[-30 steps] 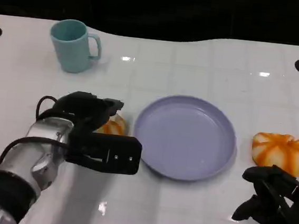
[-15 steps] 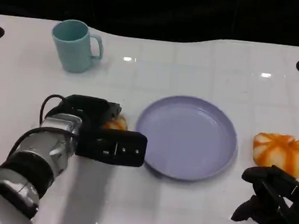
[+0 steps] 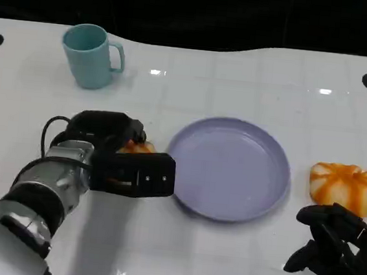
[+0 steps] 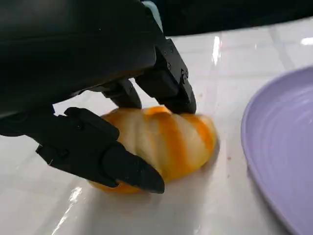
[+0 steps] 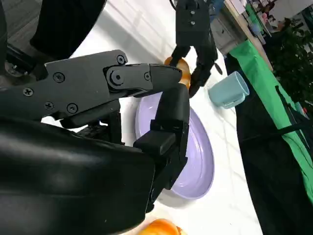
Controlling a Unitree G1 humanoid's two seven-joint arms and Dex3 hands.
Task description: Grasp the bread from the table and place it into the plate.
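Observation:
An orange-striped bread roll (image 3: 137,148) lies on the white table just left of the lilac plate (image 3: 229,168). My left hand (image 3: 113,153) covers it from above. In the left wrist view the roll (image 4: 166,139) rests on the table, with the fingers (image 4: 168,85) on its far side and the thumb (image 4: 110,161) pressed against its near side. The plate (image 4: 283,147) holds nothing. A second striped roll (image 3: 346,184) sits right of the plate. My right hand (image 3: 335,253) hovers just before it, fingers apart and holding nothing.
A teal mug (image 3: 90,55) stands at the back left, away from the hands. The right wrist view shows the mug (image 5: 230,90), the plate (image 5: 200,166), my left hand (image 5: 195,39) over the roll (image 5: 178,66) and the second roll (image 5: 159,227).
My left hand has closed in over the roll, which now shows less from above. The right hand and the second roll have stayed put.

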